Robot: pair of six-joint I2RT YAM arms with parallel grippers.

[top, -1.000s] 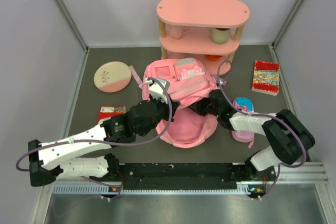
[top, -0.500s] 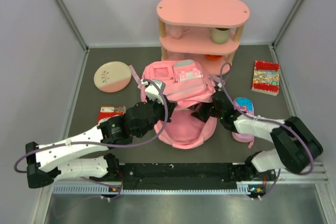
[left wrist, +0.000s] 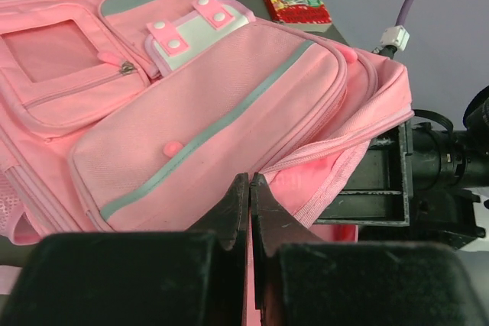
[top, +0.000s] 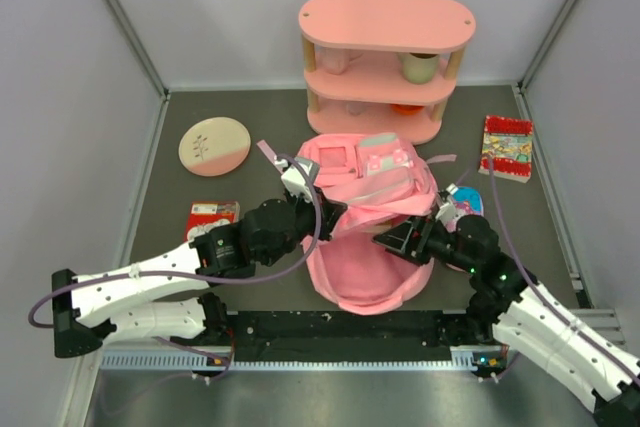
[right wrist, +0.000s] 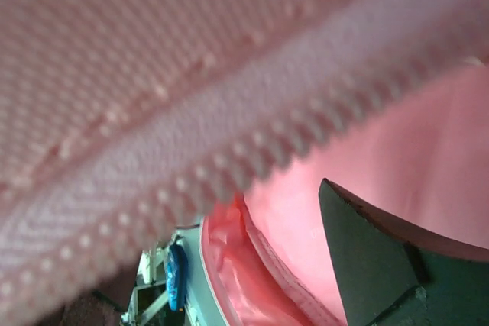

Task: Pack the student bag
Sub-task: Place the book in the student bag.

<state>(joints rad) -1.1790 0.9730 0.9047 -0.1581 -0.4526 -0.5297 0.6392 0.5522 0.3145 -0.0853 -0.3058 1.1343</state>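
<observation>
The student bag [top: 365, 202], a large pink backpack, lies in the middle of the table with its mouth gaping toward the near edge. My left gripper [top: 328, 213] is shut on the left rim of that mouth. In the left wrist view its jaws [left wrist: 250, 182] pinch pink fabric just below the front pocket [left wrist: 206, 120]. My right gripper [top: 400, 239] stands open at the mouth's right side. In the right wrist view only one finger [right wrist: 378, 265] shows, the blurred zip edge [right wrist: 229, 143] crosses close in front, and the pink lining [right wrist: 397, 158] fills much of the rest.
A pink three-tier shelf [top: 385, 57] with a cup [top: 421, 67] stands behind the bag. A round plate [top: 213, 145] lies back left, a red packet [top: 212, 215] left, a red book [top: 507, 147] back right. A blue-and-pink pencil case [top: 463, 201] sits right of the bag.
The bag has been dragged toward the near edge and its mouth gapes wider. My right gripper opened and drew back to the near right. My left gripper stays shut on the rim.
</observation>
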